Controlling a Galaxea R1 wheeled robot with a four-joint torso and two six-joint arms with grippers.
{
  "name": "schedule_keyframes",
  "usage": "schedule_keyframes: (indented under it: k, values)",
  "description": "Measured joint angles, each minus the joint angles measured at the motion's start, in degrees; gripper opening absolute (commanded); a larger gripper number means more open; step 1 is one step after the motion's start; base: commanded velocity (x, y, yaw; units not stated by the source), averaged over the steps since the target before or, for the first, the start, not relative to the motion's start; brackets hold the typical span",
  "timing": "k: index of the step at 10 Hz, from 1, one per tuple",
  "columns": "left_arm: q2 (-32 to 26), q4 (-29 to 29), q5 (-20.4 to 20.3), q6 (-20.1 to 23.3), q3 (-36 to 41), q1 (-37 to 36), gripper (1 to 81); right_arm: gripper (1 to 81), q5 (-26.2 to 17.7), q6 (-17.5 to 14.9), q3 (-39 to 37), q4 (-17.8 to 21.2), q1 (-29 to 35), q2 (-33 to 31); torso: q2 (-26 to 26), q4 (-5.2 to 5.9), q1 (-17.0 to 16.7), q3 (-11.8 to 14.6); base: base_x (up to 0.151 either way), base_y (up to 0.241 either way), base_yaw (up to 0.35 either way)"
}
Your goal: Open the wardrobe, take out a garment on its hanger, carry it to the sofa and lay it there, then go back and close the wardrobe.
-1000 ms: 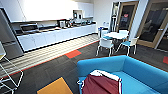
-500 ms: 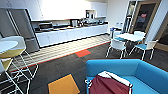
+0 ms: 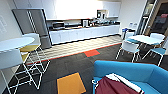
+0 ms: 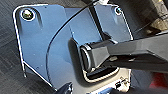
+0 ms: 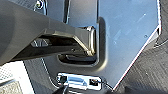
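From my head camera I see the garment [image 3: 113, 86] lying on the seat of the blue sofa [image 3: 130, 70], low and to the right — maroon body with a white sleeve across it. A bit of thin white hanger [image 3: 94, 81] seems to poke out at its left edge, just beside the sofa's arm. Beyond the dark carpet with its orange tile [image 3: 70, 83] sits a kitchen bench [image 3: 82, 32] with a steel fridge [image 3: 33, 25] at its left end. A white round table [image 3: 146, 39] with chairs stands right. Both wrist cameras face the robot's own plate — I cannot tell the state of either tool.
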Motion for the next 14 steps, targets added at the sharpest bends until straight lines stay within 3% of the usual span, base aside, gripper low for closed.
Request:
schedule_keyframes:
  k: [14]
  values:
    - [0.6, 2.0, 0.1, 0.0, 0.0, 0.5, 81.1, 81.1, -0.1, -0.2, -0.1, -0.1, -0.1, 0.0, 0.0, 0.00, 0.0, 0.0, 0.000, 0.000, 0.299]
